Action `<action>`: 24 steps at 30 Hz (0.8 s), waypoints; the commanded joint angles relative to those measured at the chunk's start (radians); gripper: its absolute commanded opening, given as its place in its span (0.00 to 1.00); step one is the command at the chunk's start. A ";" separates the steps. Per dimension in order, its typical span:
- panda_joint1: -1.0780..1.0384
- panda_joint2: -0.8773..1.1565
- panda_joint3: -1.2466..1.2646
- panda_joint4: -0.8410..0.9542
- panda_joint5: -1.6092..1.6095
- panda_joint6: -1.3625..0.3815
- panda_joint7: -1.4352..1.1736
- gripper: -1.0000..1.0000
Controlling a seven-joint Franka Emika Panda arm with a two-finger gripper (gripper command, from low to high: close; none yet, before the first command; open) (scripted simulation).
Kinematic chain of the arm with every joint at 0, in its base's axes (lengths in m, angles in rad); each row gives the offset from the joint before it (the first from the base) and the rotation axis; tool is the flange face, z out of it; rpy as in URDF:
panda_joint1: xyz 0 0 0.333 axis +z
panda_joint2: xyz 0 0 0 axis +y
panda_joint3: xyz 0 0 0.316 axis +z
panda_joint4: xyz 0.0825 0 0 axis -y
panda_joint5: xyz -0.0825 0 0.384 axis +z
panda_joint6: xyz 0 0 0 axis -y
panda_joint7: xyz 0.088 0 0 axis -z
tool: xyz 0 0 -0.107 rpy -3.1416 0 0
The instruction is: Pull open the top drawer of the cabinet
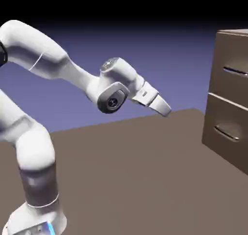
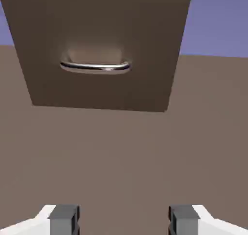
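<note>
Facing the arm (image 1: 114,86) side-on, and from the hand toward the cabinet (image 2: 99,50).
Standing well back in the exterior view; looking along the gripper in the hand view; sharing the lower drawer front (image 1: 226,132).

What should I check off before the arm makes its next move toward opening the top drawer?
Pincer open: ok, tips wide apart.
Space between the tips free: ok, nothing held there.
Top drawer closed, ready to pull: ok, its front looks flush.
Pincer at the top handle: not ok, well short of the cabinet.
Hand aimed at the top handle: not ok, it tilts downward and the hand view shows the lower handle.
Top drawer unlocked: cannot tell.
</note>
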 commanded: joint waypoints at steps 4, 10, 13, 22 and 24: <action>-0.129 -0.037 0.098 0.094 0.155 -0.008 -0.174 0.50; -0.323 -0.093 0.246 0.235 0.387 -0.021 -0.435 0.50; -0.419 -0.121 0.319 0.305 0.503 -0.027 -0.565 0.50; -0.710 -0.204 0.540 0.517 0.851 -0.045 -0.957 0.50; -0.774 -0.223 0.590 0.563 0.928 -0.050 -1.044 0.50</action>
